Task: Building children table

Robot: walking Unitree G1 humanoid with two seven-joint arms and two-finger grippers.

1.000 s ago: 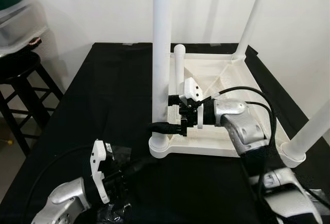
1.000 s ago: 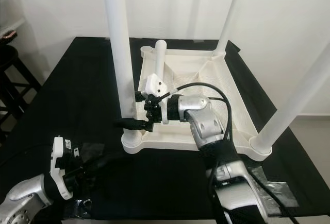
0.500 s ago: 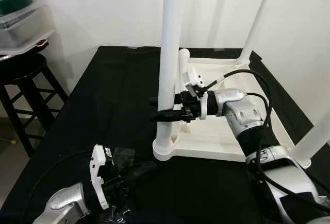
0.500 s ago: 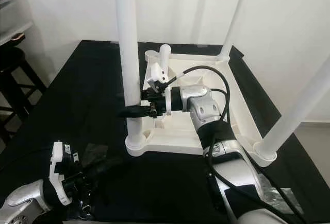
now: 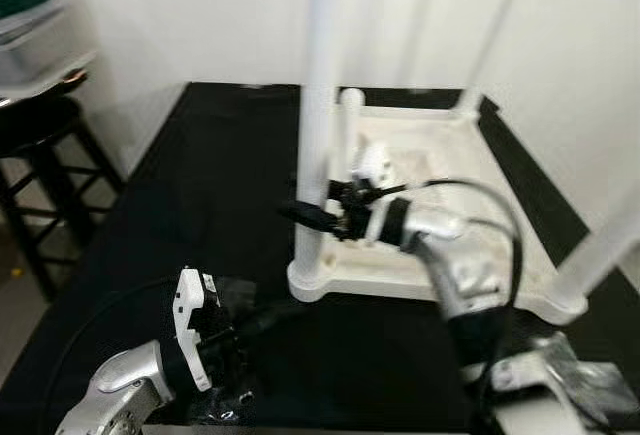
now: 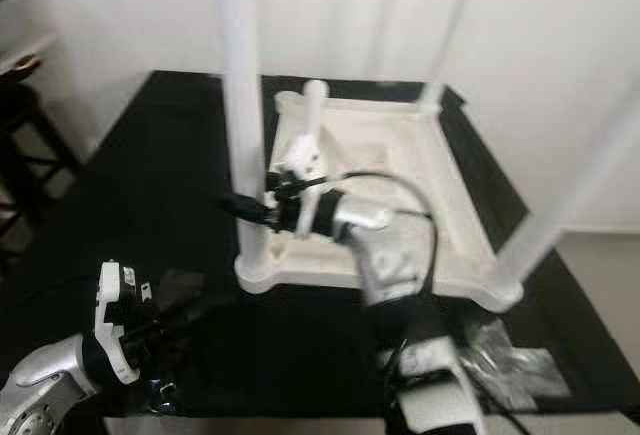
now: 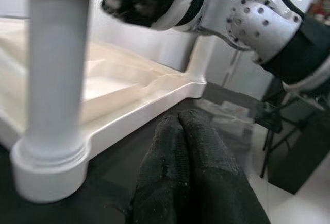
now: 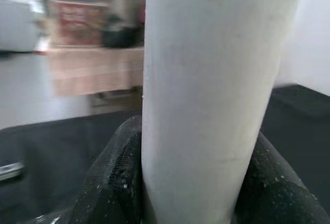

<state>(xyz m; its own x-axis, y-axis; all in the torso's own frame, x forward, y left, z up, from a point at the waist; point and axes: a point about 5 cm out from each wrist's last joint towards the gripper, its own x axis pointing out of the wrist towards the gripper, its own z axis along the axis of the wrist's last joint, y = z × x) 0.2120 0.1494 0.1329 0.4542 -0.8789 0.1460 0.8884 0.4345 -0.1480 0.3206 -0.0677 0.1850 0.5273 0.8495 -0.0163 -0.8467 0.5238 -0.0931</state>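
The white children's table (image 5: 450, 145) lies upside down on a black-covered worktop, its legs pointing up. My right gripper (image 5: 300, 213) is shut on the near left leg (image 5: 318, 105), a little above that leg's socket (image 5: 315, 280). In the right wrist view the leg (image 8: 206, 80) sits tight between both black fingers (image 8: 111, 183). My left gripper (image 5: 280, 313) rests low at the front left of the worktop, shut on nothing, short of the socket (image 7: 49, 157). A shorter white tube (image 5: 347, 120) stands behind the held leg.
Two more legs rise at the far right (image 5: 490, 45) and the near right (image 5: 600, 255). A dark stool (image 5: 40, 145) with a green-lidded plastic box (image 5: 30, 15) stands to the left. Clear plastic wrap (image 5: 590, 385) lies at the front right.
The head camera has shifted and the picture is now blurred. My right gripper has closed on the leg, at about the same height as a second ago. The left gripper has barely moved.
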